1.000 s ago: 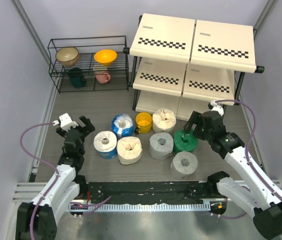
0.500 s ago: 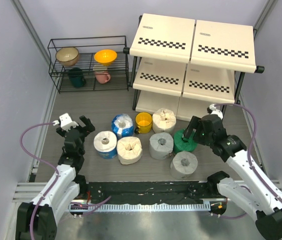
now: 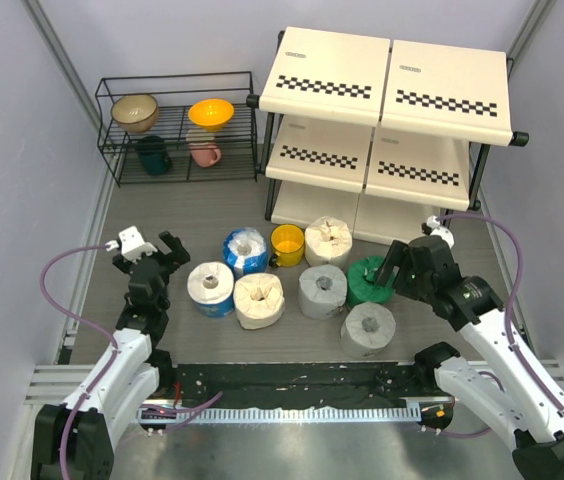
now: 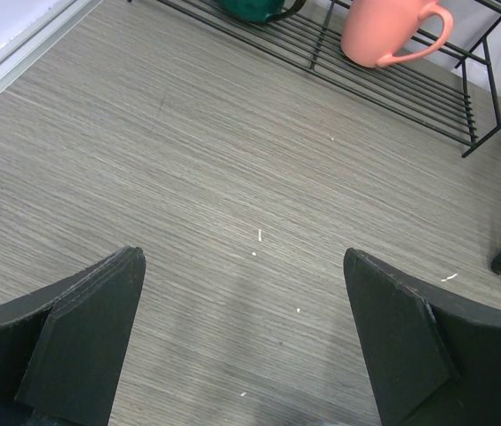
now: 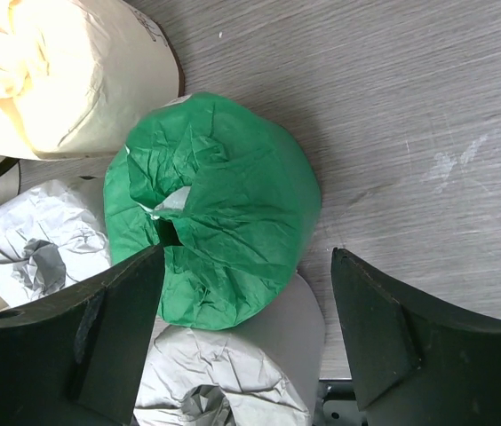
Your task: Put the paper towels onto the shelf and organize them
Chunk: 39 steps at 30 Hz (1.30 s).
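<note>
Several paper towels stand on end on the table in front of the shelf (image 3: 387,95). The green roll (image 3: 368,282) (image 5: 224,204) lies just below my right gripper (image 3: 390,270) (image 5: 246,257), which is open; its fingers straddle the roll's near part without closing on it. A cream roll (image 3: 328,241) (image 5: 64,80) and two grey-white rolls (image 3: 323,291) (image 3: 368,329) crowd the green one. Further left are another cream roll (image 3: 259,300) and two blue-and-white rolls (image 3: 245,250) (image 3: 210,288). My left gripper (image 3: 148,250) (image 4: 242,257) is open over bare table, left of the rolls.
A yellow cup (image 3: 287,245) stands among the rolls. At the back left a low black wire rack (image 3: 182,125) holds bowls and mugs, including a pink mug (image 4: 384,35). The shelf's lowest tier is right behind the rolls. Walls close in on both sides.
My right arm has drawn back to the right and toward the near edge, and its jaws have narrowed a little. The green roll and the left arm have not moved.
</note>
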Available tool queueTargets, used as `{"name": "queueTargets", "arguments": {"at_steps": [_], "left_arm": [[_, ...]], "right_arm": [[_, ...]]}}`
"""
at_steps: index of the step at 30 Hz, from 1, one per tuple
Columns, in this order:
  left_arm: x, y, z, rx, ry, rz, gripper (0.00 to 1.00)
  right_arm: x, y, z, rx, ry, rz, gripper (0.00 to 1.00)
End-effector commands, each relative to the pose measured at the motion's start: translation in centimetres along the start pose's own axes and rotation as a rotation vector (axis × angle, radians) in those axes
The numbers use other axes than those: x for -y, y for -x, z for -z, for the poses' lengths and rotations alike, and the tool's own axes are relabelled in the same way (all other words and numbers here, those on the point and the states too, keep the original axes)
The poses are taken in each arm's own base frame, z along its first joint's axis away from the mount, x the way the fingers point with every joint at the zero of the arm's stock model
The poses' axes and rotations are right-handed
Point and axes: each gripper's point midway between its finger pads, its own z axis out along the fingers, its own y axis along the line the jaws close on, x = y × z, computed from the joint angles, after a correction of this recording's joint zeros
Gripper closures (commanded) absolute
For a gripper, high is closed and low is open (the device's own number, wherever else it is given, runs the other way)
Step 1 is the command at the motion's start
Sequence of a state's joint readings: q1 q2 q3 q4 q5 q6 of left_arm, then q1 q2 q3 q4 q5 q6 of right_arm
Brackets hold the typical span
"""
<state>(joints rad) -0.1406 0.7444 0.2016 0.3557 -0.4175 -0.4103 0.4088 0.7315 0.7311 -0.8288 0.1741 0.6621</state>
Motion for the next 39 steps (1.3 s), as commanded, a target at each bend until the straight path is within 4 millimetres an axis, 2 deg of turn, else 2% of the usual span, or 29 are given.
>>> {"name": "queueTargets", "arguments": {"at_steps": [1, 16, 39], "left_arm": [[0.9, 2.1, -0.3, 0.059, -0.026, 0.014, 0.00], [1.0, 2.1, -0.3, 0.059, -0.031, 0.013, 0.00], [1.0, 2.0, -0.3, 0.055, -0.030, 0.011, 0.00]], "right_arm": [[-0.5, 0.6, 0.5, 0.024, 0.014, -0.037, 0.20], [-0.2, 0.5, -1.2, 0.019, -0.029, -0.051, 0.23], [-0.2, -1.6, -3.5, -0.060, -0.033, -0.047, 0.24]]}}
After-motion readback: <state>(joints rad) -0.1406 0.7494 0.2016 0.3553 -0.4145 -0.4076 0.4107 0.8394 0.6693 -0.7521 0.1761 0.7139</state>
